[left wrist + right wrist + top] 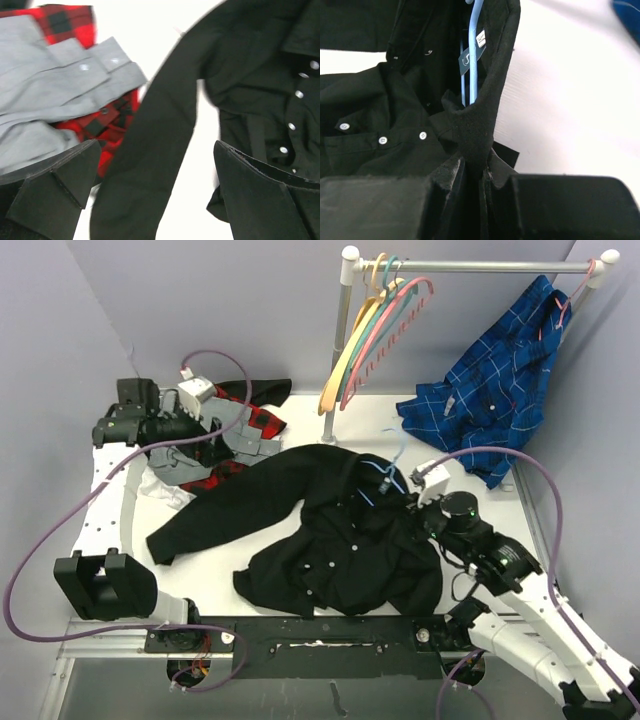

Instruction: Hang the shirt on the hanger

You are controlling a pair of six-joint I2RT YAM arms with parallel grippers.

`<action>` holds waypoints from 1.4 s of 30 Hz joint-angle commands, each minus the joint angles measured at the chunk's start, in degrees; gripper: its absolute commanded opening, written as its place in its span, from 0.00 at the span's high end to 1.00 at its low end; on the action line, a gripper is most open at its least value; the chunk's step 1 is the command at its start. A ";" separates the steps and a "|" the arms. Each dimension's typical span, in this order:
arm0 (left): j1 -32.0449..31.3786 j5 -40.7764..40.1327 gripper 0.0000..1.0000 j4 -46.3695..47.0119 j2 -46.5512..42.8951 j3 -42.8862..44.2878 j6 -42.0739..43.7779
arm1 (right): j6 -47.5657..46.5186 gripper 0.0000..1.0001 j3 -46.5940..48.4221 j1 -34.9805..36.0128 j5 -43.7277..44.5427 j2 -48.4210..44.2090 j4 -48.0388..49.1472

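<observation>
Right gripper: blocky dark fingers were pinched together on a fold of the shirt, with a hemmed edge standing up from the pads as a stiff ridge.
Shirt: thick, matte black cloth lay crumpled in a heap at the near middle of the table. One long sleeve stretched out to the left, and small pale round buttons ran in a row down the front.
Hanger: a thin, smooth, light-blue rod ran down inside the collar opening beside a small label. Its lower end was lost in the fold (whether the pads also caught it could not be told). In the top view its hook poked out past the collar on the far side.
Left gripper: fingers were spread wide and held nothing, hanging over the sleeve and a strip of white surface.
Grey garment: smooth cloth with buttoned cuffs lay bunched over the red-and-black checked garment at the far left, just beside the sleeve.
Table: white and flat, bare in the near left corner, between the sleeve and the shirt's body, and to the right of the pinched fold.
Rail: a white post and bar stood at the far edge and carried yellow, pink and teal hangers.
Blue plaid shirt: it hung from the rail's right end and trailed onto the far right corner, near the right gripper.
</observation>
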 commanded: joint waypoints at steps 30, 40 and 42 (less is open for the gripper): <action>2.32 2.99 0.02 -1.37 -2.16 7.54 -14.95 | -11.54 1.00 58.50 -23.23 21.57 26.93 -15.67; 2.33 6.49 0.02 -3.71 -0.82 12.65 -15.28 | -11.01 1.00 61.00 -37.64 6.45 32.95 -10.64; 2.25 7.07 0.02 -3.93 -0.36 14.33 -15.90 | -10.91 1.00 61.68 -39.81 4.00 34.13 -9.58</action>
